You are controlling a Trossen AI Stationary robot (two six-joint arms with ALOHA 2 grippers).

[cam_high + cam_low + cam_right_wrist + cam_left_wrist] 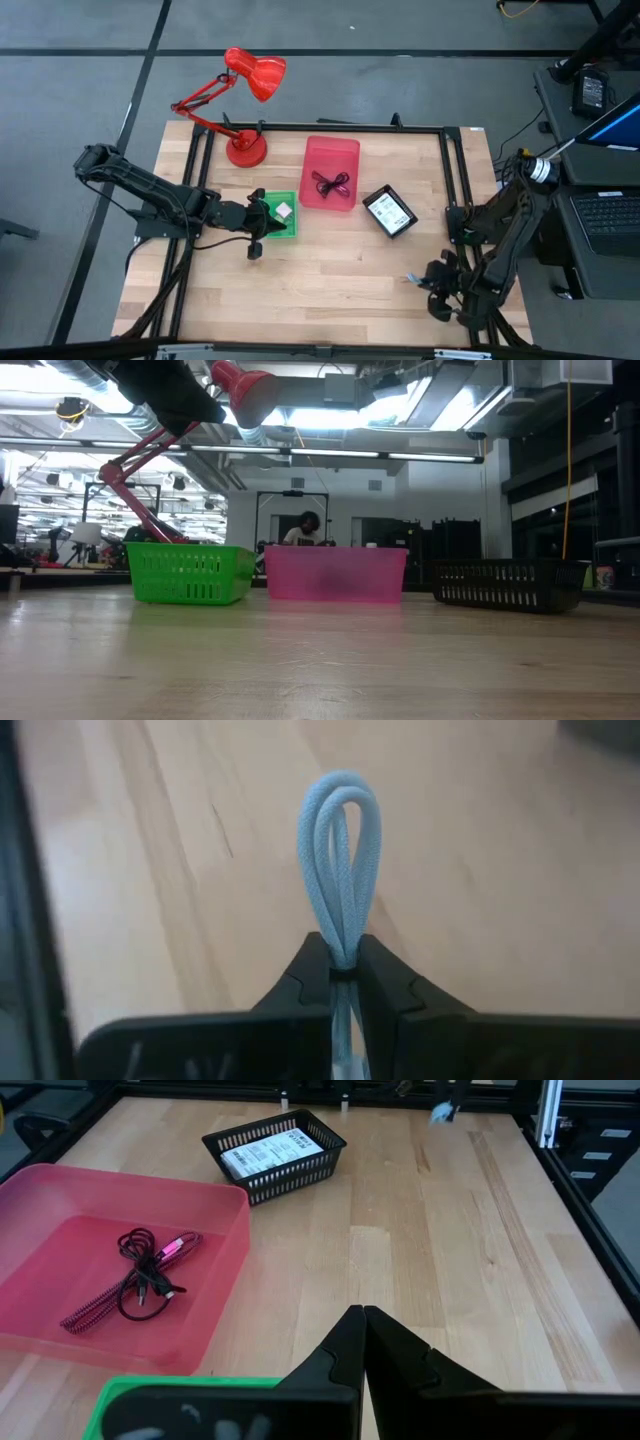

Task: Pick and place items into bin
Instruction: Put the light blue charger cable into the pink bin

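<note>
1. Right wrist view: right gripper (343, 970) clamped tight on a blue-grey coiled cable (340, 860), loops standing up out of the pinched jaws, wooden table (480, 870) beyond.
2. High view: right gripper (432, 290) low near the table's near right corner, well apart from all three bins.
3. Left gripper (362, 1320) closed on nothing, fingertips pressed together, hovering over the green bin (285, 226).
4. Just ahead of the left jaws: pink bin (215, 1295) with black and maroon cables (135, 1275) inside.
5. Farther ahead: black bin (290, 1170) holding a white printed packet (272, 1150).
6. Red desk lamp (250, 90) behind the bins.
</note>
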